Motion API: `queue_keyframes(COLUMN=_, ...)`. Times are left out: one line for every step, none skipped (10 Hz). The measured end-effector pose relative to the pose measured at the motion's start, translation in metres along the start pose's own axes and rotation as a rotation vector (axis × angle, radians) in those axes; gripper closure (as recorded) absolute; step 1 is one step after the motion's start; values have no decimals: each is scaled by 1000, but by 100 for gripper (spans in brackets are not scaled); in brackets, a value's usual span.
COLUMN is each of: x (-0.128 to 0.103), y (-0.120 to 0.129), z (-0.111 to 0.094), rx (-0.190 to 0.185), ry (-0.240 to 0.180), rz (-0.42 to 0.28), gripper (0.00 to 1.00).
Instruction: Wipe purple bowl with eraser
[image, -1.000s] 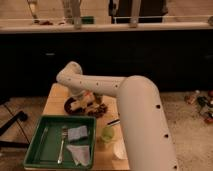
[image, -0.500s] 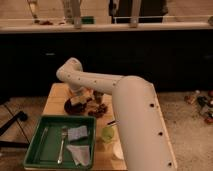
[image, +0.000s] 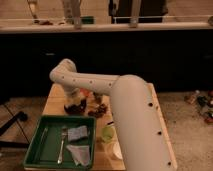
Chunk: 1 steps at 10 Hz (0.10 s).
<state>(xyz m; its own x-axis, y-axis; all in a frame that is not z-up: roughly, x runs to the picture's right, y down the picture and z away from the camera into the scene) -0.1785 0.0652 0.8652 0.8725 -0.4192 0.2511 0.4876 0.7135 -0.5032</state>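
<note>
The gripper (image: 76, 101) hangs low over the far left part of the wooden table (image: 52, 102), at the end of the white arm (image: 95, 85) that bends down from its elbow. It sits right at the purple bowl (image: 75, 107), which shows as a dark round shape under and around it. I cannot tell what the gripper is doing with its grip. The eraser cannot be made out; it may be hidden beneath the gripper at the bowl, but that is only a guess.

Just right of the purple bowl lies a cluster of small reddish-brown things (image: 98, 110), with a patch of orange (image: 89, 93) showing behind the arm. Nearer the camera stands a green tray (image: 35, 145) holding a fork (image: 62, 144), a blue-grey sponge (image: 77, 133) and a pale crumpled cloth (image: 79, 155). A yellow-green cup (image: 108, 133) and a small white bowl (image: 116, 150) stand beside the tray, partly covered by the big forearm.

As a judgement: an eraser of this kind is light and firm with a soft face, best pinched across its short sides. The bowl is probably light and hard and may slide under sideways rubbing, so gentle downward pressure suits it.
</note>
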Motion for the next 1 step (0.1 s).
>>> queue_keyframes(x=-3, y=5, z=-1, rx=-4, ry=-3, rz=-12, gripper=100)
